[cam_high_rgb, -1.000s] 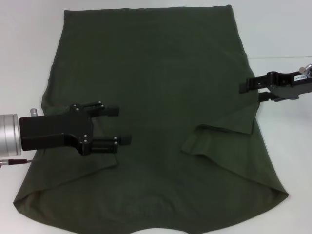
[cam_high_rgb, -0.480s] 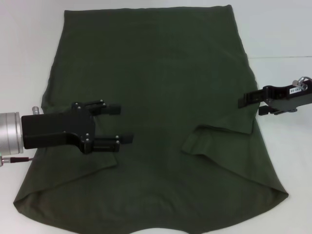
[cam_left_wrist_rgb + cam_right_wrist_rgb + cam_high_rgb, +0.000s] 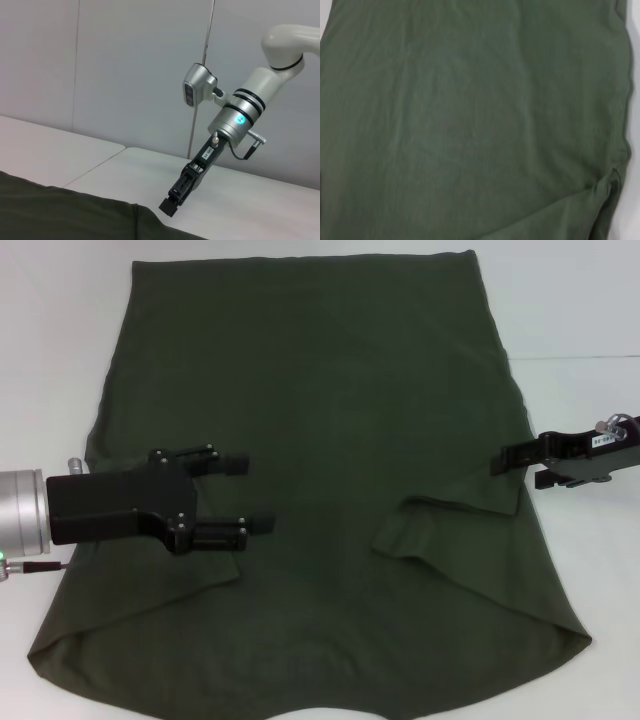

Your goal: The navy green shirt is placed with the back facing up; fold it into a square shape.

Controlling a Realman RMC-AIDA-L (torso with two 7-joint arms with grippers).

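Observation:
The navy green shirt [image 3: 330,390] lies spread flat on the white table [image 3: 580,310], plain side up, and fills most of the head view. Its right sleeve [image 3: 450,530] is folded inward onto the body. The left sleeve lies partly under my left arm. My left gripper [image 3: 258,495] hovers open over the shirt's left part, holding nothing. My right gripper [image 3: 515,465] sits at the shirt's right edge, just above the folded sleeve, and the left wrist view shows it lifted off the cloth [image 3: 170,204]. The right wrist view shows mostly green fabric [image 3: 470,115].
White table surface borders the shirt on the left, right and far sides. A seam in the tabletop [image 3: 570,358] runs along the right. A grey wall [image 3: 125,75] stands behind the table in the left wrist view.
My right gripper has drifted toward the near side and slightly outward along the shirt's right edge. My left gripper has barely shifted. The shirt has not moved.

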